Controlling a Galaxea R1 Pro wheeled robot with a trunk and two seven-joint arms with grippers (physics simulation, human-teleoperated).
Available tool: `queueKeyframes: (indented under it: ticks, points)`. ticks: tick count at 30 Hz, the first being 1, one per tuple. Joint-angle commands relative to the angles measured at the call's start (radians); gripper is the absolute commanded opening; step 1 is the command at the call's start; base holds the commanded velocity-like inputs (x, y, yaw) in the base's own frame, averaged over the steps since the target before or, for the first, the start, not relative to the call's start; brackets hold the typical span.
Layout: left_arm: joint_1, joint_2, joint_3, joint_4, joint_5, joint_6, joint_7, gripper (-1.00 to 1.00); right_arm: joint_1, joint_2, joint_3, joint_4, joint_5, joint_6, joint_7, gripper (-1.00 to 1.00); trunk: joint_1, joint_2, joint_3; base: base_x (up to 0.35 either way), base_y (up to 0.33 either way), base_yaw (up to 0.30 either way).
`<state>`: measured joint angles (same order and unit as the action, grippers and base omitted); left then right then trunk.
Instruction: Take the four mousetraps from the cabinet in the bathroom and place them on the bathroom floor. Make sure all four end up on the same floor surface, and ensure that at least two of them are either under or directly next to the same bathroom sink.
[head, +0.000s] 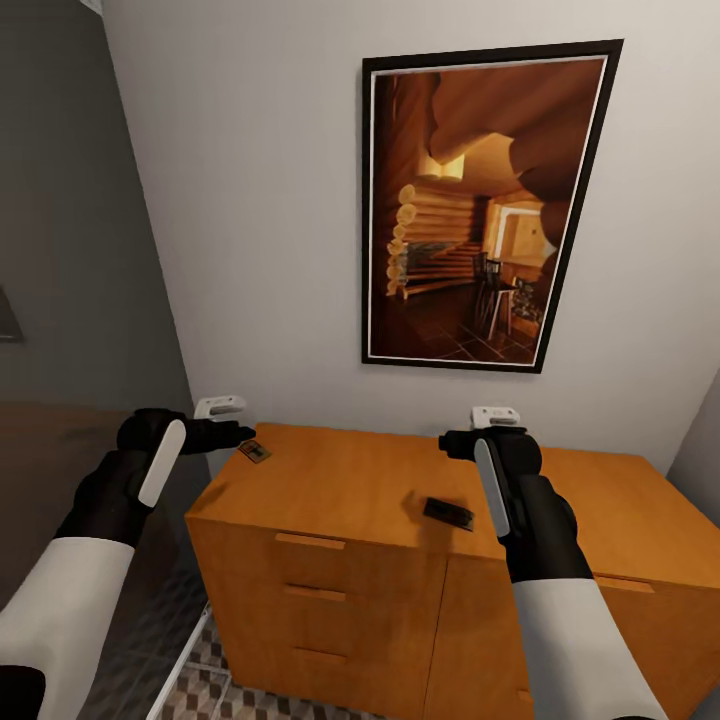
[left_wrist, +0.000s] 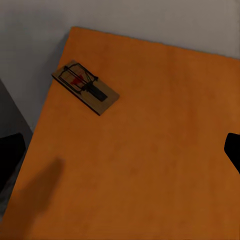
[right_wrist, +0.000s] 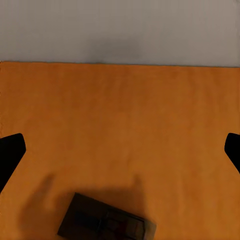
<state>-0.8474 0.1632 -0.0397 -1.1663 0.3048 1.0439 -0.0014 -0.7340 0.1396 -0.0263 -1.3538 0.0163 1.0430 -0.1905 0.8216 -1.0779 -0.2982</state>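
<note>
Lying between spread left fingers: mousetrap, untouched, on cabinet.

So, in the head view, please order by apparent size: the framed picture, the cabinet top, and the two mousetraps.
1. cabinet top
2. framed picture
3. the two mousetraps: the near mousetrap looks slightly bigger than the far-corner mousetrap, probably only because it is closer, so I leave them unranked.

Two mousetraps flat on cabinet top, apart.

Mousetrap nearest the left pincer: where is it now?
In the head view the mousetrap lies flat on the cabinet top at its back-left corner, just beside the left pincer; untouched.
</note>
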Motion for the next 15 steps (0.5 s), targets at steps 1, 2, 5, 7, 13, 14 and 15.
queueKeyframes:
  ticks: [1,2,5,7,13,14,15]
  points:
    - [-0.001,0.001,-0.002,0.001,0.0,0.003,0.0,1.0,-0.001,0.001,-0.001,-0.001,0.001,0.004,0.0,1.0,0.0,-0.001,-0.001,0.0,0.0,0.0]
    - [-0.001,0.001,-0.002,0.002,0.0,0.003,0.0,1.0,-0.001,0.001,-0.001,-0.002,0.0,0.004,0.0,1.0,0.0,-0.001,-0.001,0.0,0.0,0.0]
    - [-0.001,0.001,-0.002,0.004,0.0,0.003,0.0,1.0,-0.001,0.001,-0.001,-0.002,-0.001,0.004,0.0,1.0,0.0,-0.001,-0.001,0.0,0.0,0.0]
    - [-0.001,0.001,-0.002,0.006,0.0,0.003,0.0,1.0,-0.001,0.001,-0.001,-0.002,-0.001,0.004,0.0,1.0,0.0,-0.001,-0.001,0.0,0.0,0.0]
    - [-0.001,0.001,-0.002,0.009,0.0,0.003,0.0,1.0,0.002,0.0,-0.001,0.002,-0.005,0.004,0.002,1.0,0.0,-0.001,-0.001,0.0,0.0,0.0]
    - [-0.001,0.001,-0.002,0.009,0.0,0.003,0.0,1.0,0.003,0.0,-0.001,0.004,-0.006,0.004,0.002,1.0,0.0,-0.001,-0.001,0.0,0.0,0.0]
    - [-0.001,0.001,-0.002,0.009,0.0,0.003,0.0,1.0,0.003,0.0,-0.001,0.005,-0.006,0.004,0.002,1.0,0.0,-0.001,-0.001,0.0,0.0,0.0]
